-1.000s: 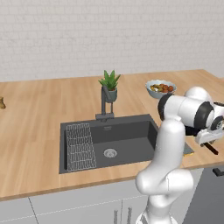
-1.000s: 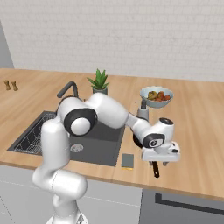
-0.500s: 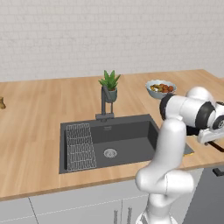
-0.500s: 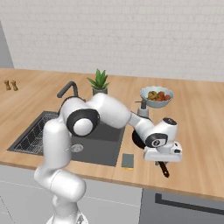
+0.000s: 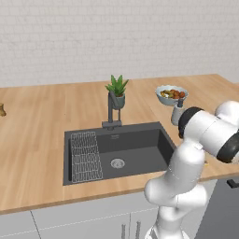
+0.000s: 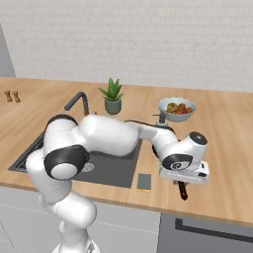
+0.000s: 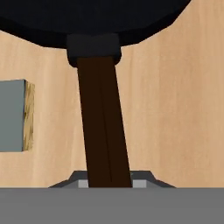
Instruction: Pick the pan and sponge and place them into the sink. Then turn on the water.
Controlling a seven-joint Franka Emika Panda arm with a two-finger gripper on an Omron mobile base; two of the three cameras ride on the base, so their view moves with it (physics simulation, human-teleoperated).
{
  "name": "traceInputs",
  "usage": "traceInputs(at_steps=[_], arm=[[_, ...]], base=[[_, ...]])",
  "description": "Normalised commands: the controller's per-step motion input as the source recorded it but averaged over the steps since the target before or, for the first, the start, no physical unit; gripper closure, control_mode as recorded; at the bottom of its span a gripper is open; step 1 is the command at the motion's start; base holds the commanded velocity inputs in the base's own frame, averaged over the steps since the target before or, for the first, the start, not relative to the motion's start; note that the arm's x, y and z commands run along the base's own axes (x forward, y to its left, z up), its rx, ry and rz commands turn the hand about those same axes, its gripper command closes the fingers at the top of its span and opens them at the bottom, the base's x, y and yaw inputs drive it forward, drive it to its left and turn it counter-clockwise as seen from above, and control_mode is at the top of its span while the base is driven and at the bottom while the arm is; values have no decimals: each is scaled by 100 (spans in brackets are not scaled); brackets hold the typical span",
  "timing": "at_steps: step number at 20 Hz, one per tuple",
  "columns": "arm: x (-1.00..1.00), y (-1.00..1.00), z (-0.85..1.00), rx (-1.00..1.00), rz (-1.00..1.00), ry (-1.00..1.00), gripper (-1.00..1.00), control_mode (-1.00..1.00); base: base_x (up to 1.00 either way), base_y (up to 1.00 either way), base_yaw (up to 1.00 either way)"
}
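Observation:
In the hand view the black pan (image 7: 96, 17) lies on the wooden counter, its body at the top of the picture. Its long dark handle (image 7: 103, 131) runs down between my fingertips, and my gripper (image 7: 109, 183) is shut on it. The sponge (image 7: 15, 116), grey-green on yellow, lies on the counter to the handle's left. From the right base view my gripper (image 6: 184, 179) hangs low over the counter right of the sink (image 6: 116, 168), and only the handle's end (image 6: 183, 190) pokes out under the hand. The sponge (image 6: 144, 181) lies by the basin's front right corner.
The dark faucet (image 5: 111, 109) and a potted plant (image 5: 117, 91) stand behind the sink (image 5: 135, 149). A pale bowl of food (image 6: 176, 108) sits behind my hand. Two small shakers (image 6: 12, 96) stand far left. The counter's front edge runs just in front of the pan's handle.
The jaws have closed on the pan's handle. The hand has stayed almost in place over the counter right of the sink.

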Motion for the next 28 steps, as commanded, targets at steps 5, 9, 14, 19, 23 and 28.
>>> traceInputs(at_steps=[5, 9, 14, 19, 23, 28], arm=[[-25, 60, 100, 0, 0, -8, 100, -100], [-1, 81, 93, 0, 1, 8, 100, -100], [0, 80, 69, 0, 11, 20, 100, -100], [-7, 59, 18, 0, 23, 12, 100, -100], [-15, 48, 0, 0, 32, 10, 100, -100], [-17, 57, -5, -3, 42, -1, 100, -100]], base=[[0, 0, 0], [0, 0, 0], [0, 0, 0], [0, 0, 0], [0, 0, 0], [0, 0, 0]])
